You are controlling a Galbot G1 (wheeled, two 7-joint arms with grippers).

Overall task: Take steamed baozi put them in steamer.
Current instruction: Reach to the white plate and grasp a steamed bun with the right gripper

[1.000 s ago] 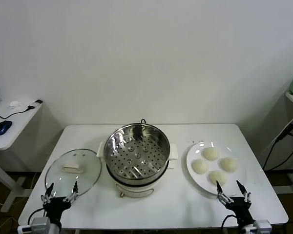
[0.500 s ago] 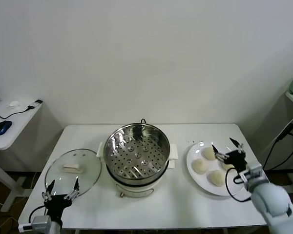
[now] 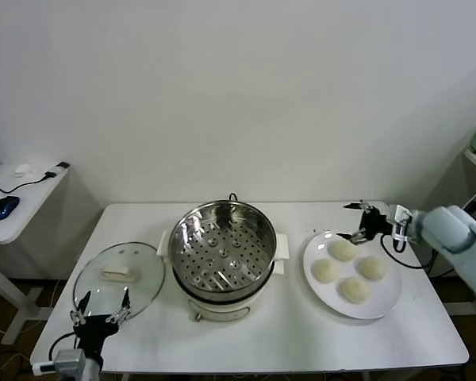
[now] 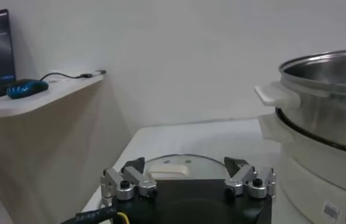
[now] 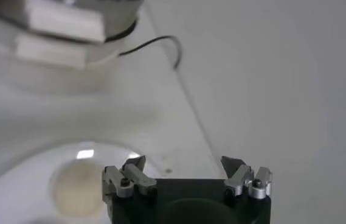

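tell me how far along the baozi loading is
Nothing is loaded: the steamer holds only its bare perforated tray, lid already off beside it. All four baozi sit on the plate. The right gripper, open, hovers at the plate's far edge; the left gripper waits, open.

The steamer (image 4: 325, 115) and all four baozi (image 5: 75, 189) are wholly inside the head picture.

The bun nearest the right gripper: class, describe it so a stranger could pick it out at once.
On the white table, look right of the steel steamer to the white plate holding four cream-white buns. The bun meant is the one at the plate's far edge, toward the wall. Only it lies just below the right gripper, whose jaws are open.
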